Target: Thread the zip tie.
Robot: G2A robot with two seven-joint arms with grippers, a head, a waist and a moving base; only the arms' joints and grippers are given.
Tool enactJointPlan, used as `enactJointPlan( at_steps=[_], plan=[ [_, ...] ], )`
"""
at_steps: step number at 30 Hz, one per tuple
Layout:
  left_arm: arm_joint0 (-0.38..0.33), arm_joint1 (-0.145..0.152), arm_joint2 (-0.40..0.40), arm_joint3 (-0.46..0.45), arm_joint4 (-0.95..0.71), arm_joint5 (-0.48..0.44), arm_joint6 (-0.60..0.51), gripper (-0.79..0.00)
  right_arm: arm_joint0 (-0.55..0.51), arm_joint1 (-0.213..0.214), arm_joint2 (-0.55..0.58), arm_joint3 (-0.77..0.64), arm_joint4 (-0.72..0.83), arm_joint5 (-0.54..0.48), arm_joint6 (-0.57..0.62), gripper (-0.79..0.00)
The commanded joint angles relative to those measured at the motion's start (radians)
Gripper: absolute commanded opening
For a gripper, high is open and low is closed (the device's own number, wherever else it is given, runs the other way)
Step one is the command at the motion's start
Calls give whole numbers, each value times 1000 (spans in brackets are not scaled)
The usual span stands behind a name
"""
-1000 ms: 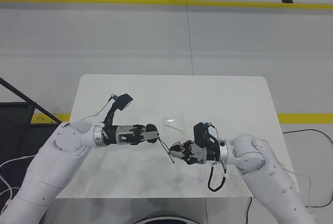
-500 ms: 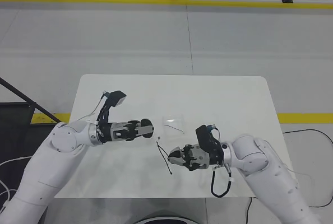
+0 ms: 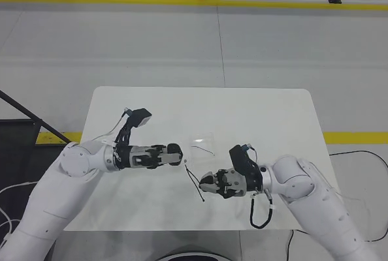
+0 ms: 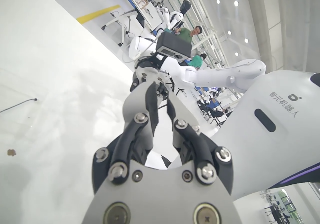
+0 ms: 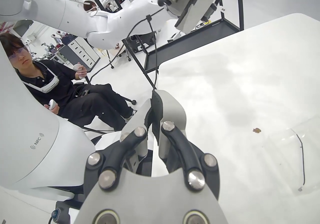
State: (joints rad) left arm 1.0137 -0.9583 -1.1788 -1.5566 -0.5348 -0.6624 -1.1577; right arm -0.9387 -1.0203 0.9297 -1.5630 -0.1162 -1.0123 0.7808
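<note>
Top view, table [image 3: 259, 111]: a white top is being shared by both arms, which are being held over the half nearest the robot.
Right gripper [image 3: 206, 181]: it is being held close to the table's near edge, about midway along it. In the right wrist view [image 5: 155, 95] its fingers are being pressed together on the zip tie.
Zip tie [image 3: 195, 186]: a thin black strand is being pinched by the right gripper, off the table's surface. From above it is being shown slanting from the table's middle toward the near edge, sticking out past both sides of the fingertips. In the right wrist view [image 5: 155, 60] it is being seen rising beyond the fingertips, with a small head on it.
Left gripper [image 3: 179, 154]: it is being held left of the table's middle, near the far end of the held strand but apart from it. In the left wrist view [image 4: 161, 97] its fingers are being held slightly apart, released, with nothing between them.
Second zip tie [image 3: 205, 150]: it is being left lying at the table's middle, on the plastic sheet, well clear of both grippers.
Clear plastic sheet [image 3: 202, 138]: it is being seen flat at the table's middle, just beyond the left gripper.
Brown speck [image 5: 257, 130]: it is being shown on the bare table beside the sheet.
</note>
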Motion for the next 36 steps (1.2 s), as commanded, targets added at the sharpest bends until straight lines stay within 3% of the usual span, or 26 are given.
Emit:
enactJointPlan(
  at_steps=[1, 5, 10, 13, 30, 33, 36],
  plan=[
    [-1, 1, 6, -2, -3, 3, -3, -256, 11, -1, -9, 13, 4, 0, -1, -785],
    [-13, 3, 20, -8, -41, 27, -27, -394, 34, -4, -28, 45, 12, 0, -9, -785],
    [-24, 8, 34, -5, -49, 41, -41, -446, 57, -8, -50, 69, 24, 0, -12, -785],
    [-31, 9, 44, -1, -49, 41, -41, -566, 68, -9, -60, 78, 26, 0, -15, -785],
    [-57, 18, 82, 18, -46, 34, -34, -566, 85, -5, -83, 89, 21, 0, -31, -785],
    [-61, 19, 88, 22, -48, 33, -33, -606, 86, -4, -86, 89, 20, 0, -34, -785],
    [-63, 21, 92, 23, -49, 31, -31, -714, 87, -3, -89, 89, 19, 0, -38, -785]
  ],
)
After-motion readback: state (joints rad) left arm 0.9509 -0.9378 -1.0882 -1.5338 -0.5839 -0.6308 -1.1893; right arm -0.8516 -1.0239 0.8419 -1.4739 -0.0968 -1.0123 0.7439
